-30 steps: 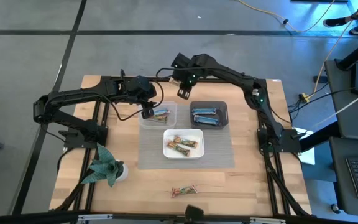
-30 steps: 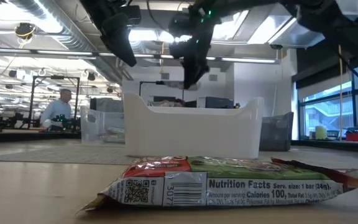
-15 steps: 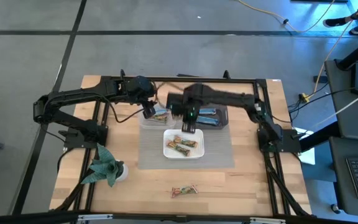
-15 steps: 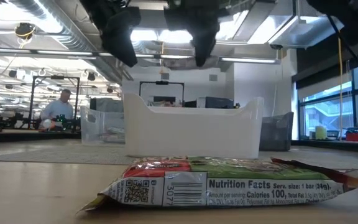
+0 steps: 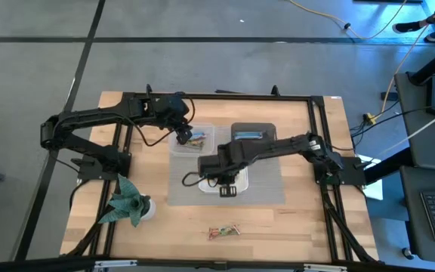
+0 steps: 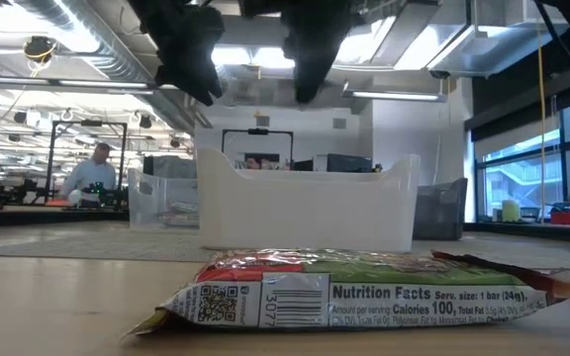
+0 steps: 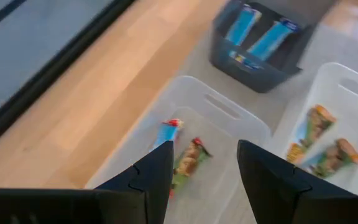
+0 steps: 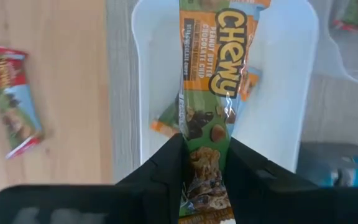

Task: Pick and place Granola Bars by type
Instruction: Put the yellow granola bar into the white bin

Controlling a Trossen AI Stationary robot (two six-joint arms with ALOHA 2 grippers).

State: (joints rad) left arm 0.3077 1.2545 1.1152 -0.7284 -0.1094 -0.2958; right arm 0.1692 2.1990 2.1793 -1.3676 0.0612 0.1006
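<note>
Right gripper [image 8: 205,163] is clamped on an orange-and-green "Chewy" granola bar [image 8: 217,74] above the white tub [image 8: 291,93]; left gripper [image 7: 202,168] stands apart, empty.

A: What are the arms like?
B: Both are black. The left arm [image 5: 97,119] and right arm [image 5: 278,147] are built of slim jointed segments, each with a dark cable looping along it.
A: And their ends?
B: The left gripper [image 7: 201,177] has two broad, matte black fingers with angular edges; the right gripper [image 8: 205,171] looks the same.
</note>
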